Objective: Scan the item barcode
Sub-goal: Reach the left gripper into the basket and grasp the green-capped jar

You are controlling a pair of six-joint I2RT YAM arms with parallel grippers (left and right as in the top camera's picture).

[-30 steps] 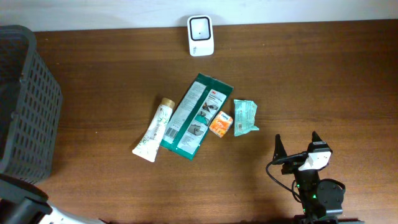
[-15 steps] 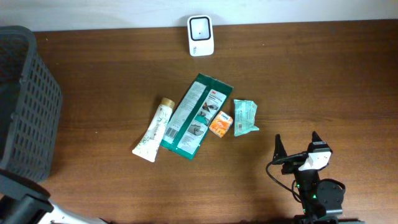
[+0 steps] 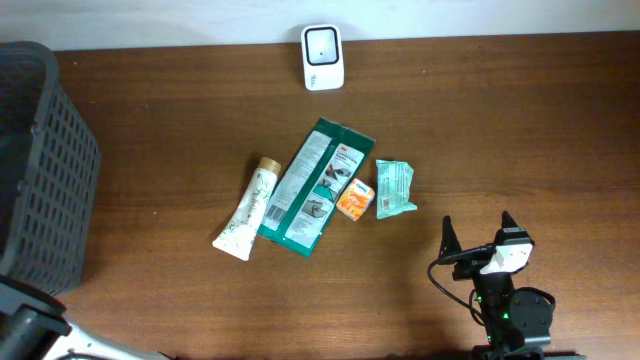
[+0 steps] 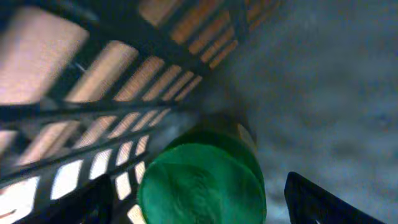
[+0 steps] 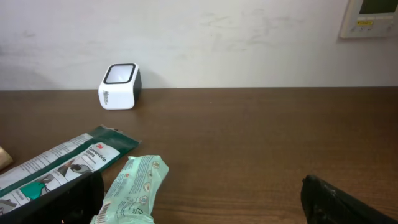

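In the left wrist view, a round green-lidded container (image 4: 202,183) stands inside the dark mesh basket (image 4: 124,74). My left gripper (image 4: 199,208) is open around the lid, with a gap on each side of it. The white barcode scanner (image 3: 323,57) sits at the table's far edge and also shows as the scanner (image 5: 119,86) in the right wrist view. My right gripper (image 3: 478,226) rests open and empty near the front right, and the same gripper (image 5: 205,211) faces a mint wipes pack (image 5: 134,186).
Mid-table lie a cream tube (image 3: 247,210), a long green package (image 3: 315,187), a small orange box (image 3: 354,199) and the mint pack (image 3: 394,189). The basket (image 3: 50,170) fills the left edge. Part of my left arm (image 3: 30,335) shows at the front left corner.
The part of the left arm at the front left corner has shifted slightly. The right arm and the table items have not moved.
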